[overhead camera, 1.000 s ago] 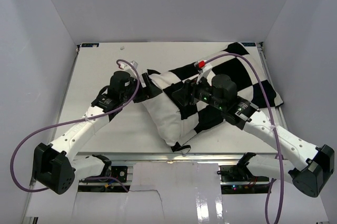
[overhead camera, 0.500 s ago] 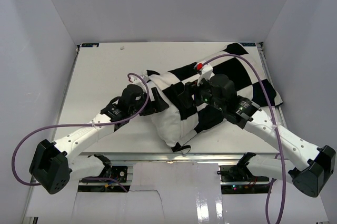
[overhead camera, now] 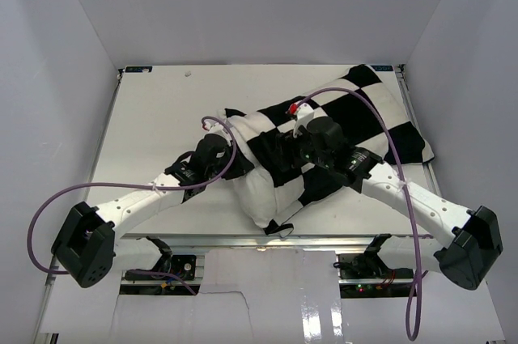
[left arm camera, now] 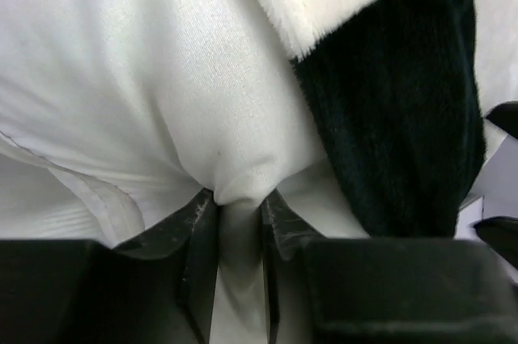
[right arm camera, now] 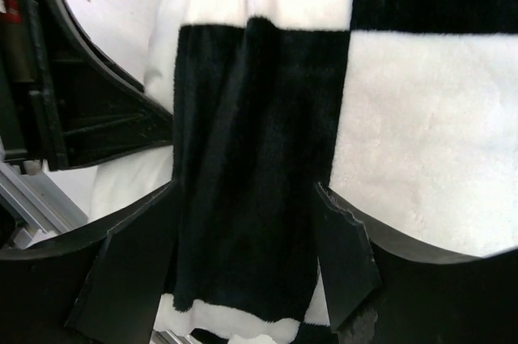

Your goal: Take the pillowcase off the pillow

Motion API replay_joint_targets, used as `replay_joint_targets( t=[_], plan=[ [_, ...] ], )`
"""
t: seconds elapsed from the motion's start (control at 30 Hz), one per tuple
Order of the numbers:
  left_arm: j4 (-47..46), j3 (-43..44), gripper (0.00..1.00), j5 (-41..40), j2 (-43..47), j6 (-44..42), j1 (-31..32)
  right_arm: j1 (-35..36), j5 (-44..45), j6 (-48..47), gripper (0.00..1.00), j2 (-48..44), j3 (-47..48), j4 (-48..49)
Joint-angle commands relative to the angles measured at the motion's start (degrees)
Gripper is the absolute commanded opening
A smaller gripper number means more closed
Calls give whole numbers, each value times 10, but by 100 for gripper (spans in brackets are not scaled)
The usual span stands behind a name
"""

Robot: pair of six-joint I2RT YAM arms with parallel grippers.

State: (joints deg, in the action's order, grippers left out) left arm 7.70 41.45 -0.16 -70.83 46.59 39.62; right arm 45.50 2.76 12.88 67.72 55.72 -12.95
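The pillow lies across the table's middle, its plain off-white end sticking out of the black-and-white checked pillowcase toward the front left. My left gripper is shut on a pinched fold of the pillow's white fabric, right beside the pillowcase's fuzzy open edge. My right gripper sits just to the right of it. Its jaws are part open around a thick black fold of the pillowcase, which fills the gap between them. The left gripper's black body shows close by.
The white table is walled by grey panels on three sides. Its metal front rail runs just below the pillow's near corner. Purple cables loop from both arms.
My left gripper has moved right onto the pillow's exposed end and closed on its white fabric. The right gripper shifted slightly down and is still part open.
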Motion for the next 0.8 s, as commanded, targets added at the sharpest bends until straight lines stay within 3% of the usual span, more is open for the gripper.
replay_joint_targets(
  t=[0.0, 0.07, 0.1, 0.27, 0.33, 0.47, 0.5, 0.53, 0.77],
  plan=[
    [10, -10, 30, -20, 2, -11, 6, -1, -7, -9, 70, 19, -11, 37],
    [17, -8, 2, -31, 10, -20, 6, -1, 3, -10, 71, 35, -11, 49],
    [22, -1, 0, -42, 11, -24, 6, -1, 9, -11, 70, 43, -8, 52],
    [50, 26, 0, -68, 19, -44, 6, -17, 39, -22, 65, 109, 28, 57],
    [55, 34, 0, -77, 30, -47, 6, -29, 38, -19, 56, 137, 37, 57],
    [76, 56, 0, -95, 45, -58, 6, -78, 57, -16, 25, 168, 55, 56],
    [80, 62, 0, -100, 50, -62, 6, -90, 57, -15, 12, 172, 64, 56],
    [85, 67, 0, -106, 53, -63, 6, -102, 57, -15, 8, 174, 69, 52],
    [130, 99, 0, -156, 99, -72, 6, -196, 40, -16, 8, 195, 98, 36]
  ],
)
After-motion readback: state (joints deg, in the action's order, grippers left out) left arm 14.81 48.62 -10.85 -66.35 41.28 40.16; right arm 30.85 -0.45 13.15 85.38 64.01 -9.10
